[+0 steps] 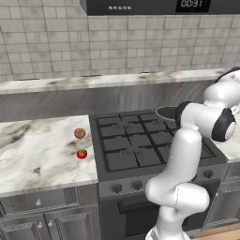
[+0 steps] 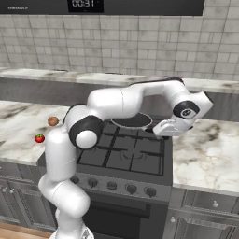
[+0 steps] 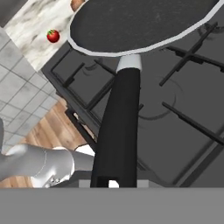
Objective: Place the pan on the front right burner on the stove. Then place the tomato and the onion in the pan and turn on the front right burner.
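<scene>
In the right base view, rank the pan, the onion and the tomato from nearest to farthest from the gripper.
1. Pan: over the back of the stove, just left of the gripper, which grips its handle.
2. Onion: on the left counter.
3. Tomato: left counter, slightly farther left and nearer the front.

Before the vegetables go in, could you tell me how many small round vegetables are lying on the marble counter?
2, both left of the dark grey stove: the glossy red tomato nearer the front, the dull reddish-brown onion behind it.
</scene>
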